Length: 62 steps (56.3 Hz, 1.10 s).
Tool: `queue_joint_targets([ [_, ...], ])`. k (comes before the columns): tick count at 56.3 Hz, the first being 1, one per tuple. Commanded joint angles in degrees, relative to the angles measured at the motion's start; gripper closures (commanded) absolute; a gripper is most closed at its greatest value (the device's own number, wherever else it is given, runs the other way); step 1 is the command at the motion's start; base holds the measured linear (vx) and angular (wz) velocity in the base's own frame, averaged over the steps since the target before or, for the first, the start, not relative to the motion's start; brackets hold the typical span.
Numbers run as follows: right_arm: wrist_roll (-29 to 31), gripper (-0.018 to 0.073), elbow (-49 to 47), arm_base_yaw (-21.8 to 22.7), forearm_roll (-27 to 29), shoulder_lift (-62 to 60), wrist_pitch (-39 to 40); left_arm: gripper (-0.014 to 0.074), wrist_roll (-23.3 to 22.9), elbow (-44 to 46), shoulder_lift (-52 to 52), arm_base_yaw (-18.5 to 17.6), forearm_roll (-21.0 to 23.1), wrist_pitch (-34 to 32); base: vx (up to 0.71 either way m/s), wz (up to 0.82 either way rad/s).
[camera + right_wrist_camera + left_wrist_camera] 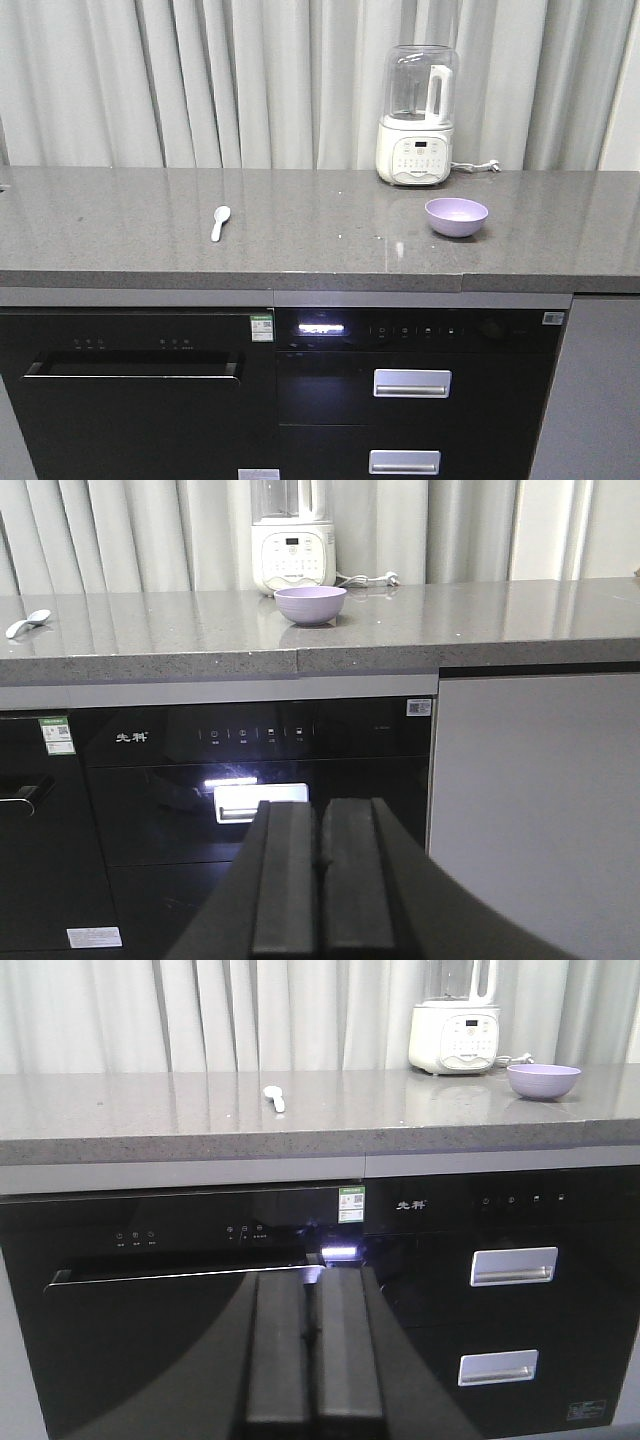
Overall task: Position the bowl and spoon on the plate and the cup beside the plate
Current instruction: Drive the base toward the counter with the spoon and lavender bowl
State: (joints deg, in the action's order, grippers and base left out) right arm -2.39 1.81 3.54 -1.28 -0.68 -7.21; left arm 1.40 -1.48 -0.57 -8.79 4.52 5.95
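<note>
A lavender bowl (456, 216) sits upright on the grey counter (300, 235), right of centre, in front of a blender. The bowl (543, 1081) shows at the right of the left wrist view, and the bowl (310, 604) near the middle of the right wrist view. A small white spoon (220, 222) lies left of centre; the spoon (275, 1097) and the spoon (27, 623) show in both wrist views. The plate and the cup are out of view. My left gripper (314, 1280) and right gripper (318, 805) are both shut and empty, held in front of the cabinets, above counter height.
A white blender (416, 118) with a clear jug stands at the back of the counter, its cord (478, 166) trailing right. Curtains hang behind. Below are a black dishwasher (135, 385) and drawers with silver handles (412, 383).
</note>
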Motion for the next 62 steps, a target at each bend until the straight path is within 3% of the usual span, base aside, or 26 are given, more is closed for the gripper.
queue_joint_targets([
  [1, 0.34, 0.0568, 0.15, 0.24, -0.35, -0.22, 4.78, 0.06, -0.03, 1.4, -0.93, -0.06, 0.57, -4.71, 0.02, 0.0],
  [62, 0.34, 0.0568, 0.15, 0.24, -0.35, -0.22, 4.78, 0.06, -0.03, 1.4, -0.93, -0.06, 0.57, -4.71, 0.19, 0.0],
])
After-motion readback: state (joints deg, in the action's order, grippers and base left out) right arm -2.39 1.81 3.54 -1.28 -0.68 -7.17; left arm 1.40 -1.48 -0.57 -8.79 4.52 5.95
